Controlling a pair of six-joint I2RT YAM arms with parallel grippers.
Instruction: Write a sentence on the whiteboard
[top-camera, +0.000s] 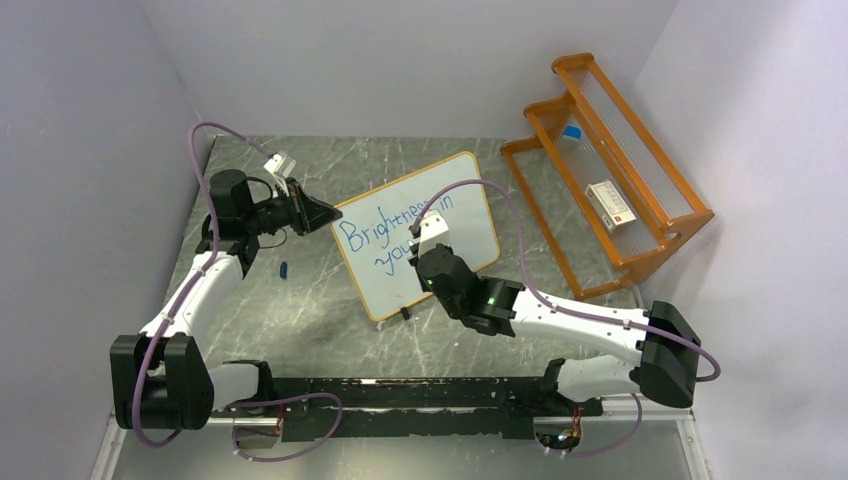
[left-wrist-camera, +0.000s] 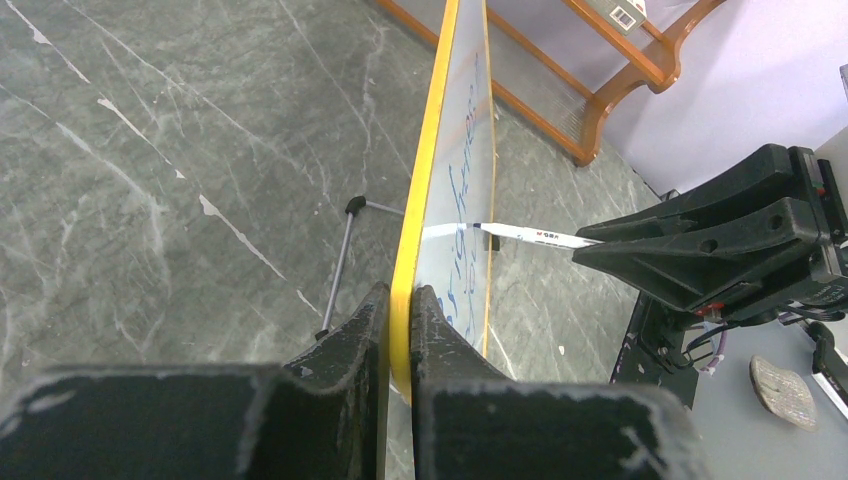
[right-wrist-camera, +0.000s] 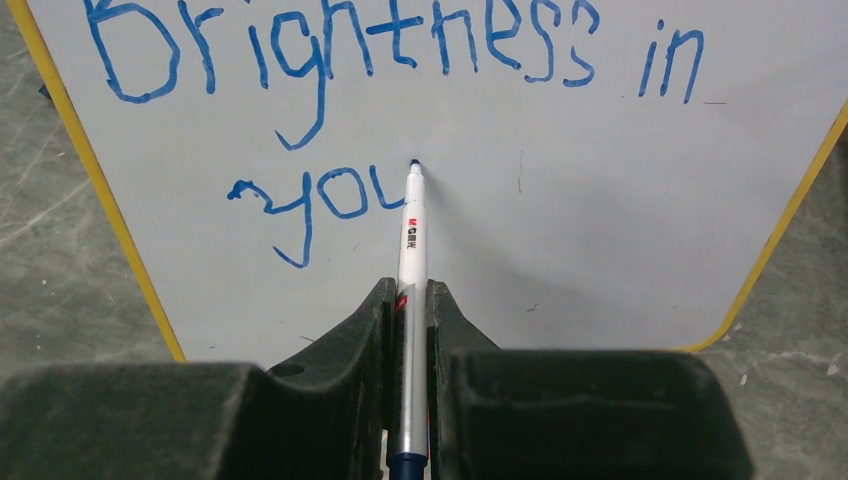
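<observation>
Grey marble table (top-camera: 330, 330), whiteboard (top-camera: 385, 290) standing tilted mid-table, blue sentence (right-wrist-camera: 400, 40) reading "Brightness in you" – two lines, left end effector (left-wrist-camera: 400, 300) clamped on the board's side edge, right end effector (right-wrist-camera: 410, 295) clamped on white marker (right-wrist-camera: 411, 225) – tip touching board just after "you"

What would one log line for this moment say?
left tool: clamps whiteboard edge | right tool: holds marker, tip on board | sentence: "Brightness in you"

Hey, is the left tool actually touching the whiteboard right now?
Touching. The left wrist view shows the left tool closed on the whiteboard edge, both fingers pressed against its yellow frame.
</observation>
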